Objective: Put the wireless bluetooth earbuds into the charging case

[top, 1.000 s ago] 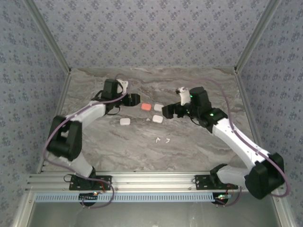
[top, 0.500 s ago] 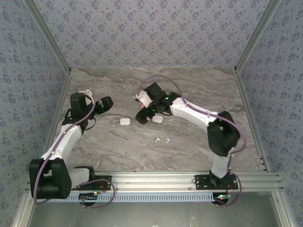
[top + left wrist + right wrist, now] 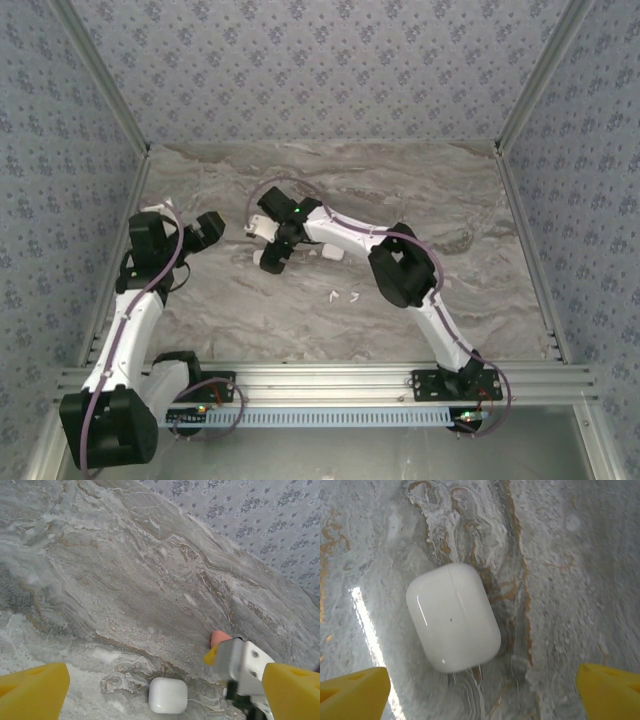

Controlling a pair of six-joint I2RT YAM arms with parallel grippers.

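**Open robot fingers above a closed earbud case**

The right fingers (image 3: 350,690) stand wide apart over a closed white charging case (image 3: 453,616) and do not touch it. The left fingers (image 3: 32,690), also spread and empty, hang to the case's left. Two tiny white specks, probably earbuds (image 3: 331,295), lie loose on the marbled counter (image 3: 500,260), nearer the arm bases. An orange-red case (image 3: 219,638) peeks out behind the right wrist.

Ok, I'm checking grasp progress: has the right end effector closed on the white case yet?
No, the right end effector is wide open, its yellow fingertips well clear of the white case.
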